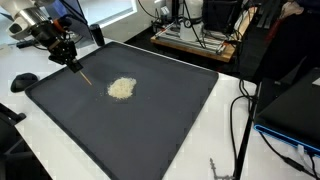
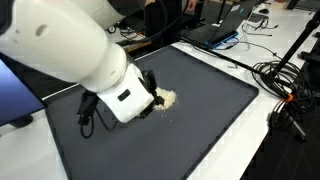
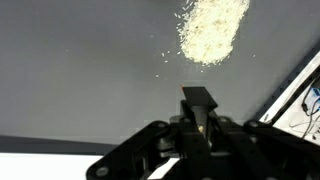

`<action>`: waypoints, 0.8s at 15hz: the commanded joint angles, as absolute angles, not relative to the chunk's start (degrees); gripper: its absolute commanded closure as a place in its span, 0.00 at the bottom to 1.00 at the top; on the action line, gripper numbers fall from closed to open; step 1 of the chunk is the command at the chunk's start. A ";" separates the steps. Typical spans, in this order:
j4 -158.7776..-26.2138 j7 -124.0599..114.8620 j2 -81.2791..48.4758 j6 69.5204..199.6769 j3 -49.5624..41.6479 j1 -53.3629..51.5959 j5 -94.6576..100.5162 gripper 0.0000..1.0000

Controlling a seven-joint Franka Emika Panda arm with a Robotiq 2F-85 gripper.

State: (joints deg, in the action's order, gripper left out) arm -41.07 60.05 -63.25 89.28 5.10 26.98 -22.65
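Leaning low over dark mat (image 1: 170,125), pincer (image 1: 70,60) clenched on thin stick (image 1: 84,74), near grain pile (image 1: 122,88)

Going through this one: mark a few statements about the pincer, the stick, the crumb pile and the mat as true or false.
1. The pincer is shut on a thin stick. True.
2. The pale crumb pile lies on the dark mat. True.
3. The stick's tip is buried in the pile. False: the tip is over bare mat beside the pile, apart from it.
4. The mat lies on a black table. False: the table is white.
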 commanded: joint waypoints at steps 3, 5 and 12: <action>-57.71 55.91 -52.39 100.33 -0.16 22.95 -18.69 0.97; -62.53 55.06 -49.50 103.10 -1.77 21.58 -17.35 0.97; -79.65 55.41 -39.34 112.47 -5.05 16.86 -14.41 0.97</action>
State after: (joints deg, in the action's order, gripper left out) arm -68.33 55.26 -46.60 107.49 -3.53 19.33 -16.32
